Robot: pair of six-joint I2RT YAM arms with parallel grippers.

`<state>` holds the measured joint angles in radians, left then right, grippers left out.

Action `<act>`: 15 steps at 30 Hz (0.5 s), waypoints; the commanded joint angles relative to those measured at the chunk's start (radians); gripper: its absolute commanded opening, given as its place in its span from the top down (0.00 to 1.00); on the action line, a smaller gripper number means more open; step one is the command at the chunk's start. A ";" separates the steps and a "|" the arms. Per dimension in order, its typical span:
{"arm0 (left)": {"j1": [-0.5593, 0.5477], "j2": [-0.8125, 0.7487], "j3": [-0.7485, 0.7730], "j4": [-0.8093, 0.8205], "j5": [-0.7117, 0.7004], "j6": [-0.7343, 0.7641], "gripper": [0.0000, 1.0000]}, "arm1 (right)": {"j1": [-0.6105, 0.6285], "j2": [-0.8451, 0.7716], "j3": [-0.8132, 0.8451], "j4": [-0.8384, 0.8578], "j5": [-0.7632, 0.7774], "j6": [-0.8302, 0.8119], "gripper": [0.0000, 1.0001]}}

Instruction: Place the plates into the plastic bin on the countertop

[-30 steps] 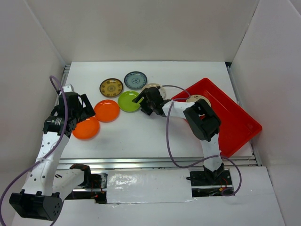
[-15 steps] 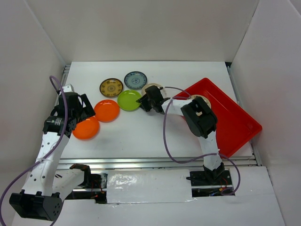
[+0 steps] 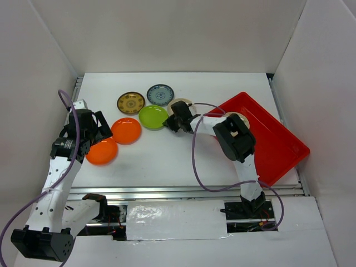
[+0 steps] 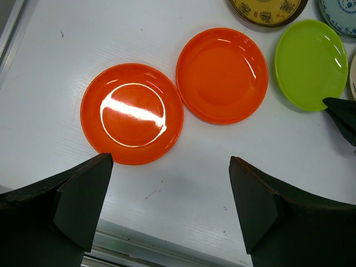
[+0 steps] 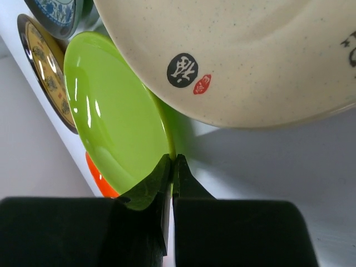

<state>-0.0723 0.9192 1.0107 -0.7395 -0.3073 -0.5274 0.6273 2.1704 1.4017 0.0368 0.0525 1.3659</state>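
My right claw (image 5: pixel 172 162) is clamped on the rim of the lime green plate (image 5: pixel 111 111), which lies on the bench (image 3: pixel 167 161). A beige plate (image 5: pixel 250 55) sits just past its tips. The red bin (image 3: pixel 278 139) lies off to that claw's right. My left claw (image 4: pixel 171 164) hangs spread wide above two orange plates (image 4: pixel 132 113).

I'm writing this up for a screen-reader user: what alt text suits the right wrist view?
The right gripper is shut on the rim of the lime green plate. A beige speckled plate with a black stamp fills the top, and a yellow-brown patterned plate edges in at upper left.
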 commanded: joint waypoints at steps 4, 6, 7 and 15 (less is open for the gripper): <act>0.002 -0.017 0.020 0.025 0.016 0.009 0.01 | 0.008 -0.165 -0.130 0.075 0.041 0.004 1.00; 0.002 -0.019 0.020 0.025 0.017 0.009 0.01 | 0.006 -0.217 -0.154 0.115 0.014 -0.031 1.00; 0.002 -0.017 0.020 0.023 0.017 0.009 0.01 | 0.003 -0.272 -0.158 0.138 -0.003 -0.072 1.00; 0.000 -0.019 0.020 0.025 0.022 0.010 0.01 | -0.202 -0.547 -0.186 0.037 -0.175 -0.286 1.00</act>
<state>-0.0727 0.9176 1.0111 -0.7395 -0.2932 -0.5270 0.5503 1.7622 1.2339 0.0738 -0.0879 1.1774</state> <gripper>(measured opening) 0.993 0.021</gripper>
